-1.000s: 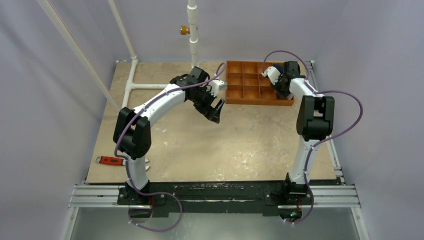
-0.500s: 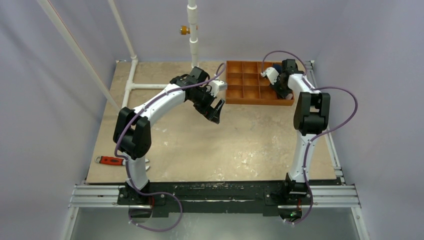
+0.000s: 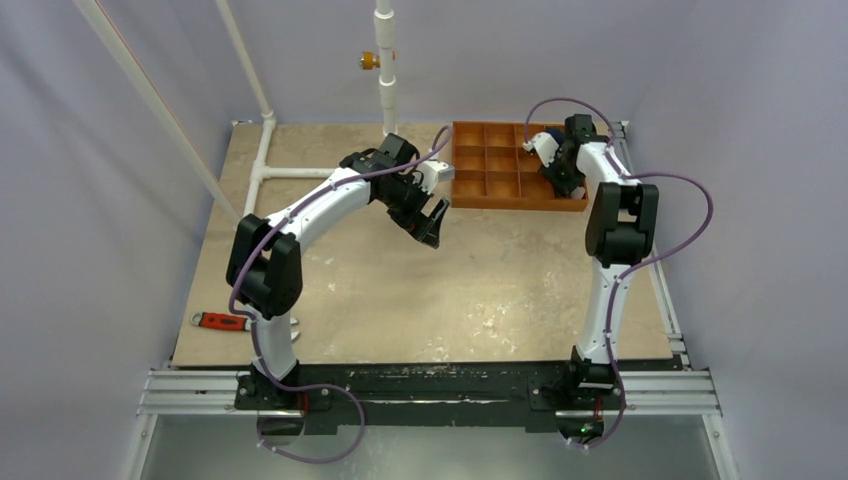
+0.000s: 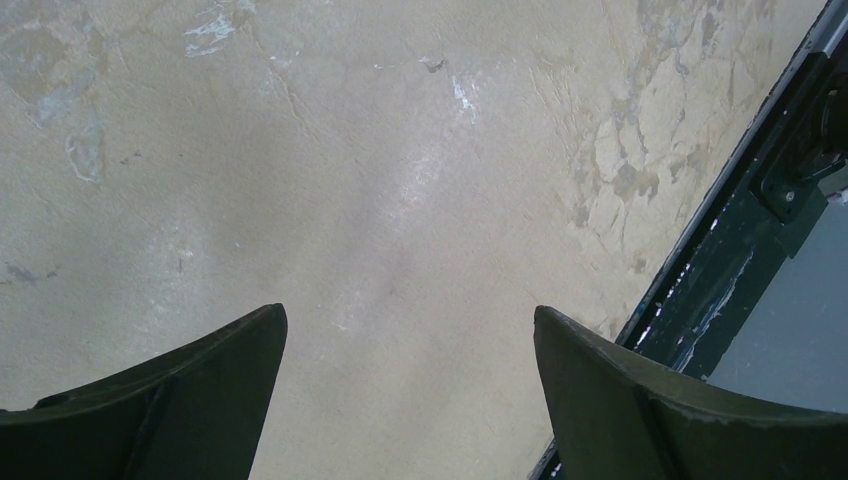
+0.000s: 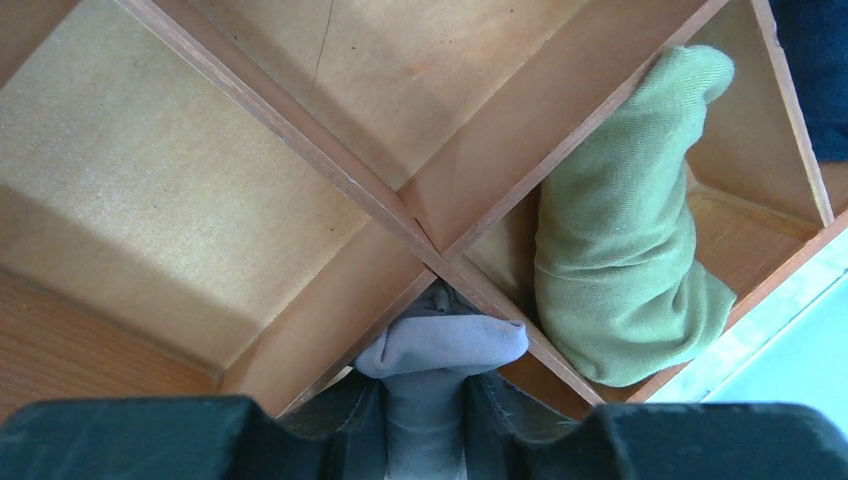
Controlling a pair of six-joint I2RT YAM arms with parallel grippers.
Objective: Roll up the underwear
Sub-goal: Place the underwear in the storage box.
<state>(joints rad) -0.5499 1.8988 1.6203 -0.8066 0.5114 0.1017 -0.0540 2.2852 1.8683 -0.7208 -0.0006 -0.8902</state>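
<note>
**Roll looks done, stowing underway**

R gripper (image 5: 425,405) is clamped on the underwear (image 5: 440,350). In the R wrist view it shows as a pale grey-mauve bundle, already compact and rolled, pinched between the two fingers. It sits low in the wooden tray (image 3: 500,203), at a divider crossing, w/ its tip touching the divider. The cell just beside it holds the olive-tan bundle (image 5: 620,270). The dark blue cloth (image 5: 815,70) shows at the frame corner. In the top view the R gripper (image 3: 558,168) is at the tray's right end, far side of the table (image 3: 450,290); can't tell the exact cell from there.

L gripper (image 4: 410,320) is spread wide w/ nothing between the fingers, hanging over bare tabletop left of the tray (image 3: 432,215).

Progress, my read: rolling itself appears finished. What's left is seating the roll fully in a cell, letting go and backing out w/o dragging it loose. Not released yet.
</note>
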